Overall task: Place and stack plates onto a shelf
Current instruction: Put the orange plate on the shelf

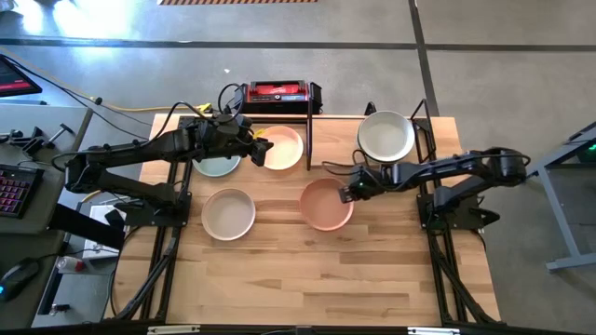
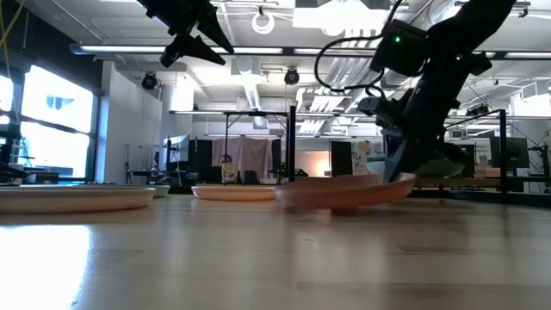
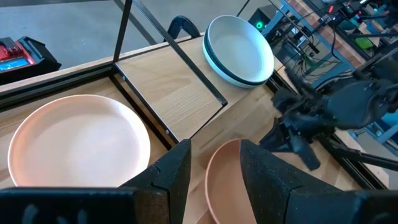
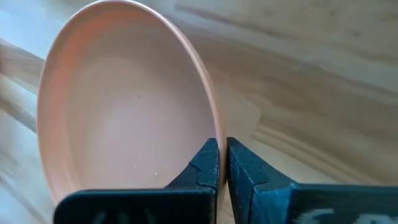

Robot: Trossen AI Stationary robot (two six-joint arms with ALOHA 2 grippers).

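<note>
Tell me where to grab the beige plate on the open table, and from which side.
Beige plate: pinch its raised rim, one finger inside, one outside, as the right gripper does on the terracotta plate. It lies flat; the left gripper is nearer, so probably take its left-arm edge.

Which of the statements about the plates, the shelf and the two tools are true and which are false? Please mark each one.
1. The right tool is shut on the rim of the terracotta plate. True.
2. The terracotta plate lies flat on the table. False: in the low view its gripped side is raised.
3. The left tool holds a plate. False: it is open and holds nothing.
4. An off-white plate rests on a darker plate on the shelf, right of the divider. True.
5. The beige plate is on the shelf. False: it sits on the table in front.
</note>
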